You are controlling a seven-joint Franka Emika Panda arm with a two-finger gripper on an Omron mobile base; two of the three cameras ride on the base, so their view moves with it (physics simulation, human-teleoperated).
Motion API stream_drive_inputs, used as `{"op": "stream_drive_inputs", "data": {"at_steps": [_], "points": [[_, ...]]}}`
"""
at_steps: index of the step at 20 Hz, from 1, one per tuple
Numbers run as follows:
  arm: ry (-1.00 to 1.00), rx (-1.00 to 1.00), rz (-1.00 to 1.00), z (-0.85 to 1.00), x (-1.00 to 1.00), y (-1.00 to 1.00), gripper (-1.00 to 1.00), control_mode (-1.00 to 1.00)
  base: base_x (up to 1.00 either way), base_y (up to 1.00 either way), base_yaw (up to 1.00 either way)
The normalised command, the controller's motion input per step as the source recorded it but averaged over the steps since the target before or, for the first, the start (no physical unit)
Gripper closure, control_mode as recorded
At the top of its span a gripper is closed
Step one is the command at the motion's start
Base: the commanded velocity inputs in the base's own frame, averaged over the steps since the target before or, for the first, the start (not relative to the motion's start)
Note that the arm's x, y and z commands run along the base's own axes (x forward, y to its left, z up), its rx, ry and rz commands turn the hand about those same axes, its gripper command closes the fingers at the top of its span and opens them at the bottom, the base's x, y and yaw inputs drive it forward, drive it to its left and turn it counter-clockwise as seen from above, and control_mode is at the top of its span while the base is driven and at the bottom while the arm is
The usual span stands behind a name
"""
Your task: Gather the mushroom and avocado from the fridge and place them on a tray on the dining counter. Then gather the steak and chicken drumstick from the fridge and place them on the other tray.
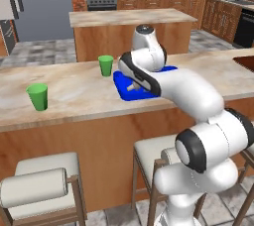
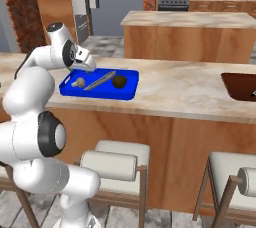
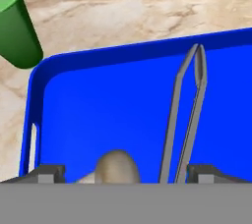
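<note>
With jaws spread wide, gripper (image 3: 126,174) hangs over mushroom (image 3: 116,167) on tray (image 3: 98,105); tongs (image 3: 187,120) at 3 o'clock.

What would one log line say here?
pincer: open over blue tray | mushroom, tongs, avocado: in tray | brown tray: part of something dark and silvery seen on it

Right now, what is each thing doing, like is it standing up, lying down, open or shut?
Tool: open, just above the mushroom, holding nothing.
Mushroom: lying in the blue tray.
Avocado: resting in the blue tray, apart from the mushroom.
Tongs: lying flat in the blue tray between the two.
Blue tray: flat on the counter.
Brown tray: flat on the counter.
Green cups: upright.
Fridge: upper doors open.
</note>
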Motion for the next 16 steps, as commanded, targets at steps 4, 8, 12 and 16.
{"op": "stream_drive_inputs", "data": {"at_steps": [4, 8, 12, 16], "points": [[-0.06, 0.0, 0.0, 0.84, -0.52, -0.05, -1.0, -1.0, 0.0, 0.0, 0.0], [-0.15, 0.01, 0.0, 0.35, -0.91, -0.51, -1.0, -1.0, 0.0, 0.0, 0.0], [-0.22, 0.0, 0.04, 0.0, -1.0, -0.55, -1.0, -1.0, 0.0, 0.0, 0.0], [-0.32, 0.0, 0.1, 0.0, -1.0, -0.69, -1.0, -1.0, 0.0, 0.0, 0.0]]}}
